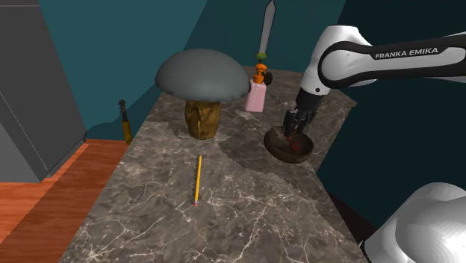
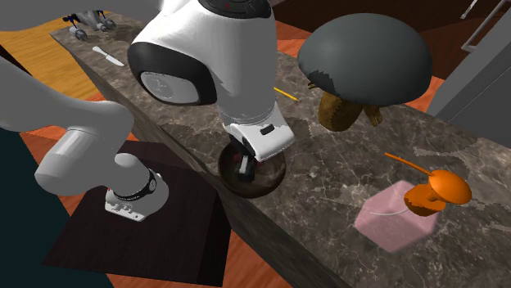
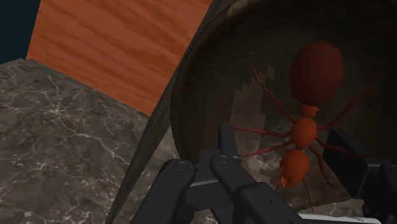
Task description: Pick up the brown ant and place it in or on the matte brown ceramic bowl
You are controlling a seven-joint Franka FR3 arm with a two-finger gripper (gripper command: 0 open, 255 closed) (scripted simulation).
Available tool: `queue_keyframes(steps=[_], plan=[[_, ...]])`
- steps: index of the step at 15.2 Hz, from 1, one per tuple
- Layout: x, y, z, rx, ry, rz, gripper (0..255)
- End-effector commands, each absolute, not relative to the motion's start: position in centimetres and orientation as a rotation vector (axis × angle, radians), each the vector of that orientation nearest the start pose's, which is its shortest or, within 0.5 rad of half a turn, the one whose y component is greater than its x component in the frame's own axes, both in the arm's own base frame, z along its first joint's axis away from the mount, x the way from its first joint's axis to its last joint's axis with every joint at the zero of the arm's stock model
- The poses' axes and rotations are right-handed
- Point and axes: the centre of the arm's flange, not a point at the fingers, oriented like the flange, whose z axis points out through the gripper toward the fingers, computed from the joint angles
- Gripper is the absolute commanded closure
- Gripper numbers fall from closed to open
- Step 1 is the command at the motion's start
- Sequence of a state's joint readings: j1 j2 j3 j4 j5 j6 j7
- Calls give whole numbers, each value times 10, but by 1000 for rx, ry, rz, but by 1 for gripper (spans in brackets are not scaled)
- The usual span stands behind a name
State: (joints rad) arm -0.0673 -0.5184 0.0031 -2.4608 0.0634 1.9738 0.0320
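The reddish-brown ant (image 3: 304, 130) lies inside the dark brown bowl (image 3: 191, 95), its legs spread over the bowl's floor. My gripper (image 3: 280, 131) hangs just above it, open, with one finger on each side of the ant's body and neither touching it. In the shoulder view the gripper (image 1: 293, 131) reaches down into the bowl (image 1: 273, 143), where the ant (image 1: 299, 147) shows as a red patch. The second exterior view has the bowl (image 2: 274, 178) under the hand, right at the counter's edge.
A large grey-capped mushroom figure (image 1: 202, 73) stands on the marble counter (image 1: 224, 217) beside the bowl. A pink box (image 1: 255, 97) with an orange object on top sits behind it. A yellow pencil (image 1: 198, 179) lies nearer the front. The wooden floor (image 3: 121, 51) lies below the counter edge.
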Motion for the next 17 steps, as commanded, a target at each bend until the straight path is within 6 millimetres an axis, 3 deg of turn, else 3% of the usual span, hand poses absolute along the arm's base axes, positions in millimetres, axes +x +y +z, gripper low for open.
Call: queue_keyframes(steps=[1,4,5,10,14,17], plan=[[393,-21,478,-3079,184,-35,255],[393,-21,478,-3079,184,-35,255],[392,-21,478,-3079,184,-35,0],[393,-21,478,-3079,184,-35,0],[391,-23,528,-3079,184,-35,0],[391,-23,528,-3079,184,-35,0]])
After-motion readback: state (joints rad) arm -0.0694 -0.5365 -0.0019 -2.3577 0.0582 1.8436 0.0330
